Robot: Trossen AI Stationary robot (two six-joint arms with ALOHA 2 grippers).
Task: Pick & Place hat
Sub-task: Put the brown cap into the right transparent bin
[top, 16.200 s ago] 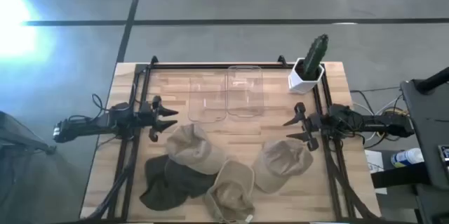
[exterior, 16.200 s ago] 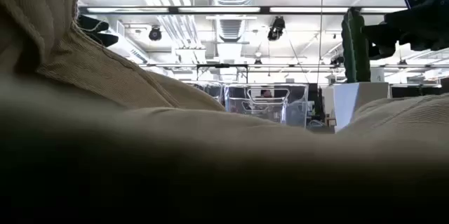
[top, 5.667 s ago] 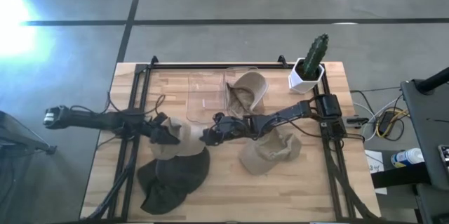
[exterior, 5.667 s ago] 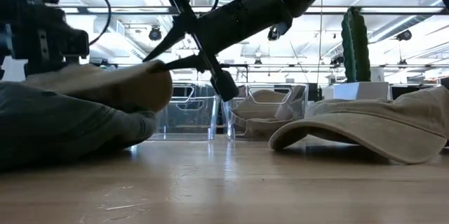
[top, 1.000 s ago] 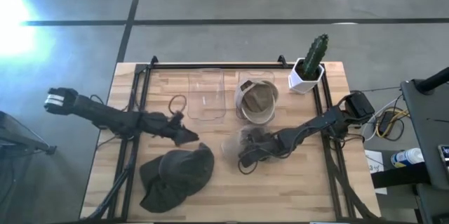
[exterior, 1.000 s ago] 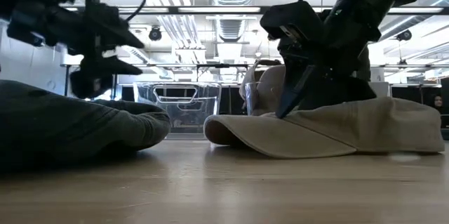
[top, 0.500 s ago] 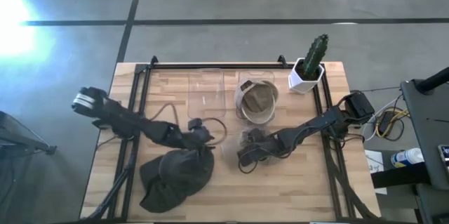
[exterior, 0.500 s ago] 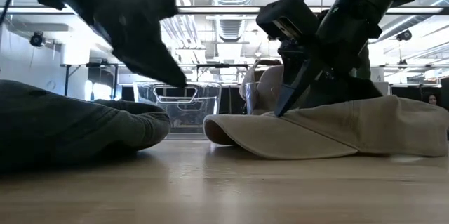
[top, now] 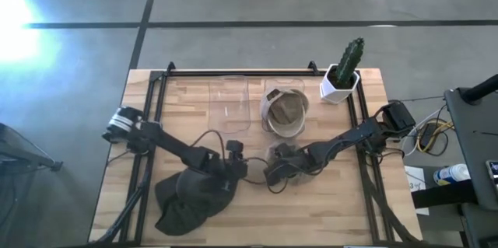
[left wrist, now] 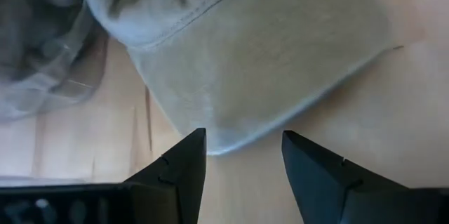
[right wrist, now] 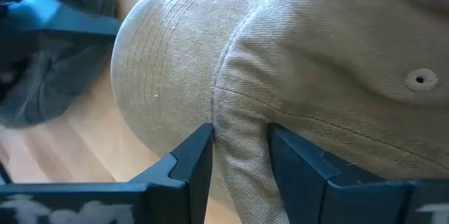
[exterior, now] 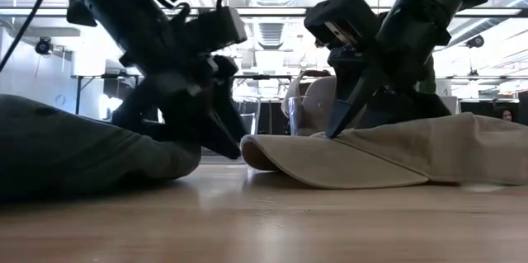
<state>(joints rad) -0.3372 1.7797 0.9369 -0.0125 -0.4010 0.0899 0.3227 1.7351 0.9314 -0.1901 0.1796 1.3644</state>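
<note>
right fingers (right wrist: 238, 147) pinch tan hat (right wrist: 316, 62); left fingers (left wrist: 242, 157) spread beside its brim.

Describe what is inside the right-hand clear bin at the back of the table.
In the right clear bin lies a tan hat, its hollow facing up. A second hat may lie beneath it, but that is covered. The left bin looks empty.

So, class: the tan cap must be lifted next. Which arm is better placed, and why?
The right. Its gripper already pinches a fold of the tan cap. The left gripper is open, its fingers just short of the cap's brim, beside the dark hat.
</note>
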